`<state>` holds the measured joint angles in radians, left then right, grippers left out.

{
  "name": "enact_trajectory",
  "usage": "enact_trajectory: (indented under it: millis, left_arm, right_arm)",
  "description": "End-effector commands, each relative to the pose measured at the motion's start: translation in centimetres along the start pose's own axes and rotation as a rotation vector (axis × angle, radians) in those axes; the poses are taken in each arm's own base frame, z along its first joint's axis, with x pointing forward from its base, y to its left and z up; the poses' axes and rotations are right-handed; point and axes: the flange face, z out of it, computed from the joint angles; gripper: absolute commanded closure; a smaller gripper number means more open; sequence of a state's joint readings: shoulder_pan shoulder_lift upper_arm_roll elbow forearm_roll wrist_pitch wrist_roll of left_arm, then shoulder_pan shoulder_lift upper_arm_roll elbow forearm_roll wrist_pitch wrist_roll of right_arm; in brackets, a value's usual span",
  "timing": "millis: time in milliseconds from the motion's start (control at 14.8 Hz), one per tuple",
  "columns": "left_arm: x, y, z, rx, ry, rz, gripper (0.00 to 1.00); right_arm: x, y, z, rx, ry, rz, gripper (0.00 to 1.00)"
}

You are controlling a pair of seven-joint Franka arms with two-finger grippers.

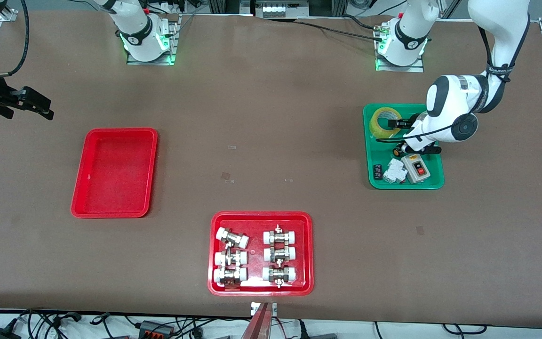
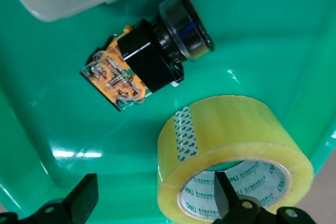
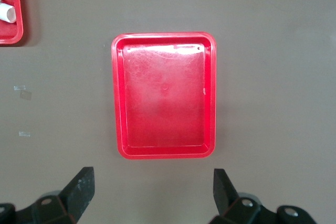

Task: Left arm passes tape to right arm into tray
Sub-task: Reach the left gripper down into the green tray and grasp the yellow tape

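The job has only begun: the left gripper (image 2: 152, 203) hangs wide open around the tape (image 1: 383, 122) in the green tray (image 1: 438, 181), while the right gripper (image 3: 152, 192) waits wide open up over the desk (image 1: 271, 117) near the red tray (image 1: 115, 173), which holds nothing yet.

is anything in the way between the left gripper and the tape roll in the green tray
Nothing visible blocks it. The left gripper is open, low over the green tray, one finger already inside the core of the tape. The black push-button part lies beside the roll, clear of the jaws.
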<state>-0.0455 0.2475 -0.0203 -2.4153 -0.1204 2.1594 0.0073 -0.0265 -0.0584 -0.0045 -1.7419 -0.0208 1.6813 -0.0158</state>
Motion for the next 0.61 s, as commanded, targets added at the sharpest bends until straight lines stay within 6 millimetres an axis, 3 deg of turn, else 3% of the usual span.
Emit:
enact_trajectory:
  millis: [0,135,540]
  left_arm:
    - [-0.12,-0.13,0.07,-0.017,-0.004,0.019,0.42]
    - [-0.24,-0.13,0.25,-0.018,-0.017,0.019,0.60]
    - [-0.39,-0.59,-0.02,-0.028,-0.024,0.026,0.75]
  right_arm:
    - [-0.21,0.44,-0.37,0.004,0.007,-0.008,0.00]
    - [-0.19,0.44,-0.38,0.004,0.008,-0.010,0.00]
    - [-0.12,0.51,-0.46,0.005,0.011,-0.007,0.00]
